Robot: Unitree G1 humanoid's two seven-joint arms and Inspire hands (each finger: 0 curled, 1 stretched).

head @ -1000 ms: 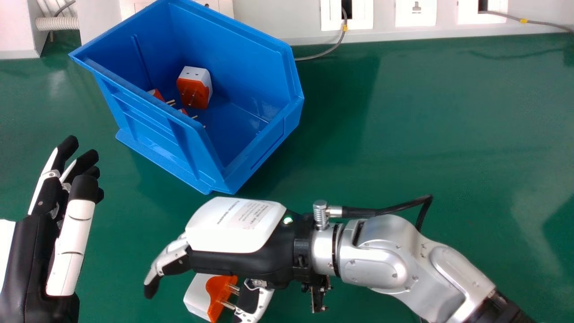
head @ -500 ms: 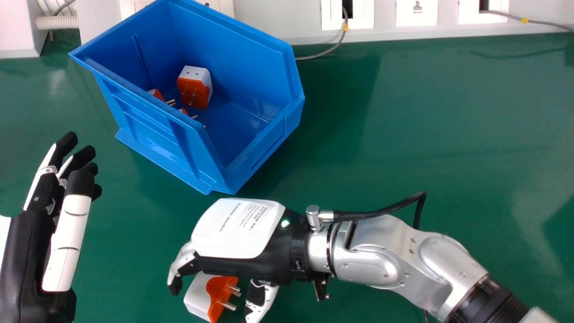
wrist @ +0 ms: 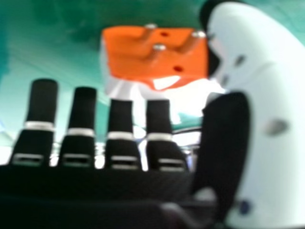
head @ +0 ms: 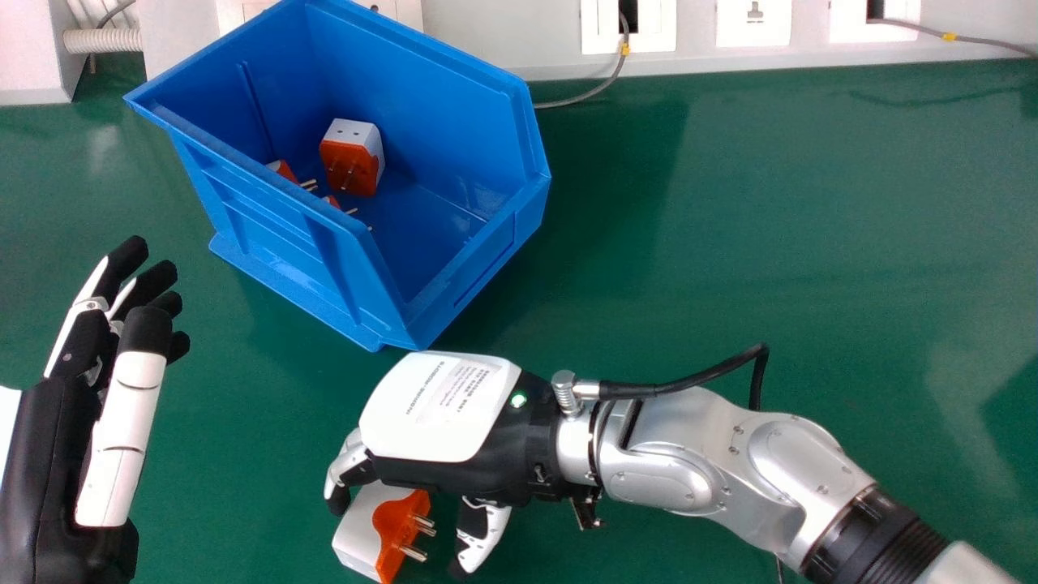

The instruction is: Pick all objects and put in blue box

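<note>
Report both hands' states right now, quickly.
Left hand: open, empty.
Right hand: open, poised at the orange-and-white plug adapter, not closed on it.

The right forearm (head: 730, 466) slants in from the view's lower right corner over the worktop (head: 770, 243), levelling toward the wrist (head: 579, 446). The right hand (head: 466, 422), back up and green light lit, points to the robot's left; its fingers (head: 349, 466) bend downward and its thumb (head: 485, 531) hangs apart from them. The left hand (head: 61, 454), at the view's left side, reaches toward the worktop's far edge, fingers (head: 150, 284) extended in a loose bend, thumb (head: 126, 430) nearly straight alongside.
</note>
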